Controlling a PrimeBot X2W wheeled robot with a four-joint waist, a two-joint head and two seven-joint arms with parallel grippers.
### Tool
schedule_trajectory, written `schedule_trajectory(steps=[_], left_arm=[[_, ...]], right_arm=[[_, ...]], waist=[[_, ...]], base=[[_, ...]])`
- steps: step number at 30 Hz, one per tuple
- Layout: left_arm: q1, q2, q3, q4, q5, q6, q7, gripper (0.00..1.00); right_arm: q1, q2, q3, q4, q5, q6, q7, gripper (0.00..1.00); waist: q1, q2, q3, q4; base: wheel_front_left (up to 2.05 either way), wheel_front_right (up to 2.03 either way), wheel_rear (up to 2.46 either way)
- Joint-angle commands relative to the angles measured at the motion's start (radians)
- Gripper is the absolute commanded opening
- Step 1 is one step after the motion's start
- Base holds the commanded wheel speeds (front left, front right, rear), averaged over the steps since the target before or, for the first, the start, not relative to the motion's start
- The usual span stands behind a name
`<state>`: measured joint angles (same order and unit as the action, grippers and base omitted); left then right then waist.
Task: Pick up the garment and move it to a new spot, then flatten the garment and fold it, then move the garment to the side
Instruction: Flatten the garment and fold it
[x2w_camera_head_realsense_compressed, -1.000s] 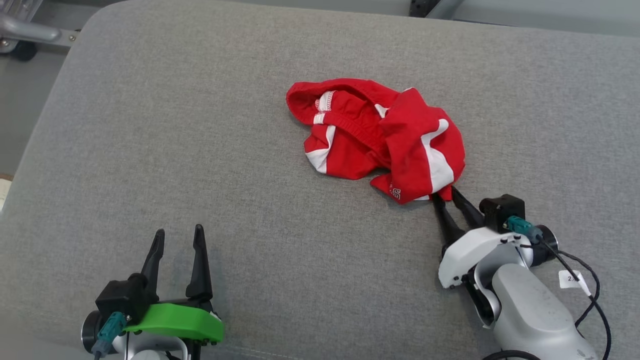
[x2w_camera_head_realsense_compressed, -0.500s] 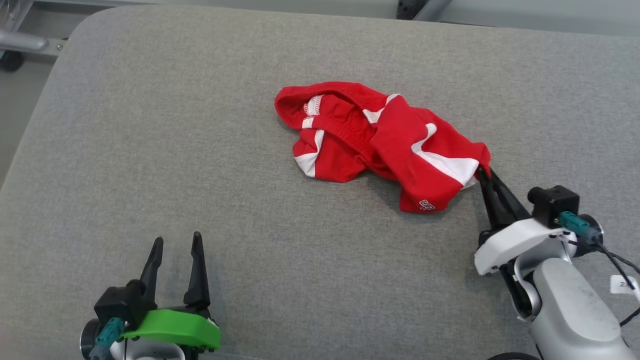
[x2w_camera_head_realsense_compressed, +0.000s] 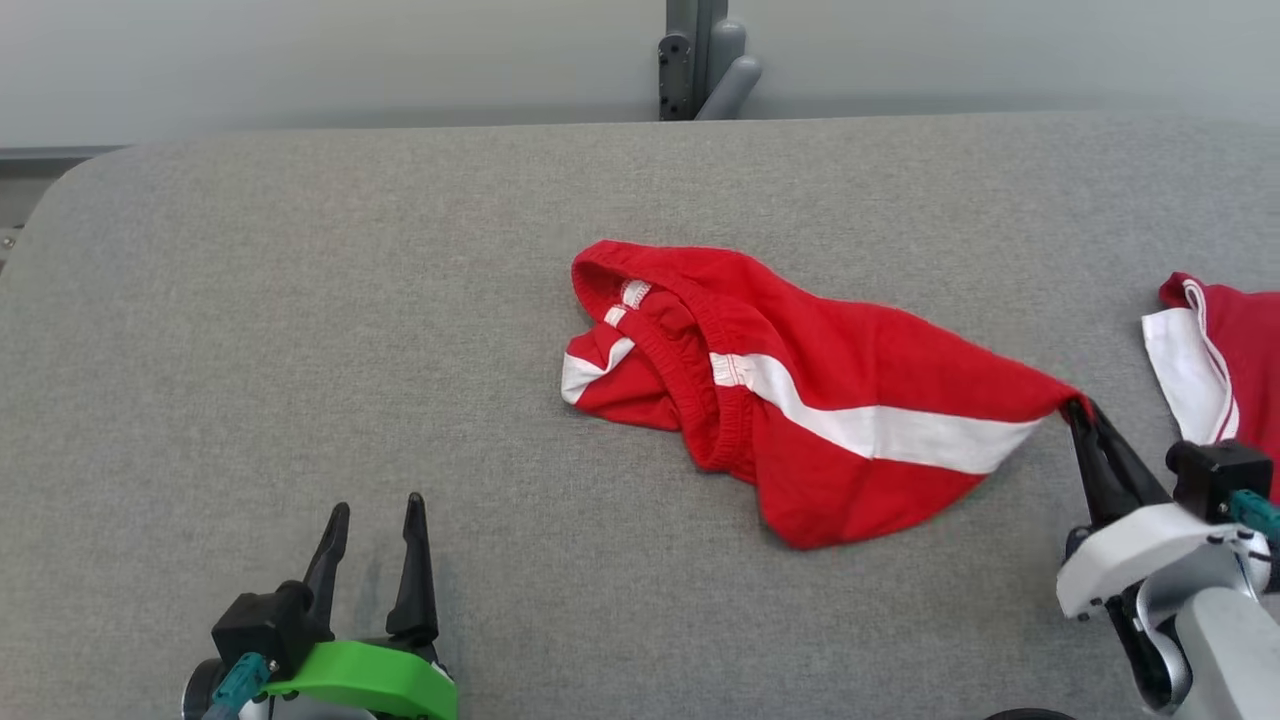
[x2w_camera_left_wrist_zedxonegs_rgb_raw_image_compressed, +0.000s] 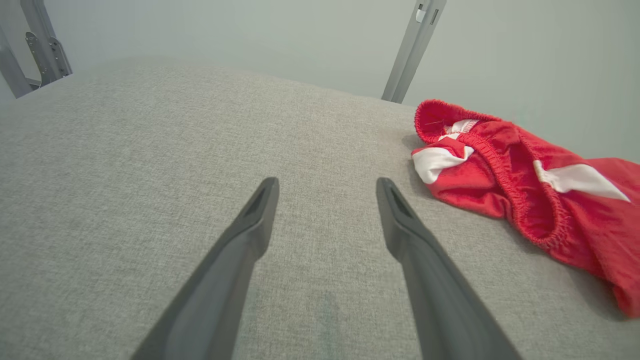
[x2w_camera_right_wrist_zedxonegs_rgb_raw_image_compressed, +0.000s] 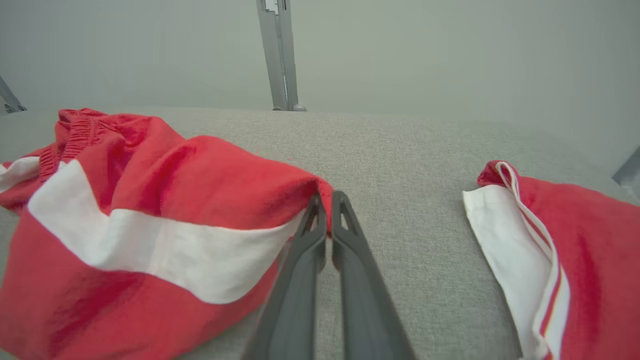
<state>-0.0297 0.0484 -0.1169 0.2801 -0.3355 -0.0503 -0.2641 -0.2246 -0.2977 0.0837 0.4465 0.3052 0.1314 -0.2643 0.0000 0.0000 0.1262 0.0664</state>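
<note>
Light is bright, soft and even across the matte grey padded surface (x2w_camera_head_realsense_compressed: 300, 350), and the shadows sit close under things, so it falls from above. The red garment (x2w_camera_head_realsense_compressed: 850, 400) casts a thin, pale shadow along its near edge in the head view. A faint grey smudge of shadow lies well to the left of the garment, beneath the left gripper (x2w_camera_head_realsense_compressed: 377, 503). The head view is sharp throughout. Both wrist views bow the surface, and the metal post (x2w_camera_left_wrist_zedxonegs_rgb_raw_image_compressed: 412, 50) behind the garment leans. In the right wrist view the garment's cloth nearest the lens is soft, and the wall beyond the garment looks hazy and flat.
</note>
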Motion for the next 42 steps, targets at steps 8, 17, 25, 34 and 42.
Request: schedule_trajectory(steps=[8,17,25,34,42], left_arm=[[0.016,0.004,-0.009,0.008,0.015,-0.011,0.001,1.00],[-0.050,0.004,-0.087,-0.009,0.015,-0.033,0.001,1.00],[-0.192,0.004,-0.243,0.066,-0.008,-0.069,0.001,1.00],[-0.328,0.005,-0.343,0.251,-0.058,-0.081,0.001,1.00],[-0.373,0.005,-0.341,0.354,-0.086,-0.081,0.001,1.00]], right_arm=[[-0.036,0.032,-0.044,0.076,-0.056,-0.001,-0.001,1.00],[0.011,0.112,-0.044,-0.103,-0.098,-0.001,-0.001,1.00],[0.019,0.147,0.017,-0.129,-0.088,-0.001,-0.001,1.00],[-0.003,0.157,0.023,-0.128,-0.081,-0.001,-0.001,1.00],[-0.011,0.173,0.026,-0.128,-0.076,-0.001,-0.001,1.00]], waist=[[0.0000,0.0000,-0.034,-0.036],[0.0000,0.0000,-0.003,-0.082],[0.0000,0.0000,0.055,-0.177],[0.0000,0.0000,0.109,-0.299],[0.0000,0.0000,0.139,-0.348]], base=[[0.00,0.00,0.00],[0.00,0.00,0.00],[0.00,0.00,0.00],[0.00,0.00,0.00],[0.00,0.00,0.00]])
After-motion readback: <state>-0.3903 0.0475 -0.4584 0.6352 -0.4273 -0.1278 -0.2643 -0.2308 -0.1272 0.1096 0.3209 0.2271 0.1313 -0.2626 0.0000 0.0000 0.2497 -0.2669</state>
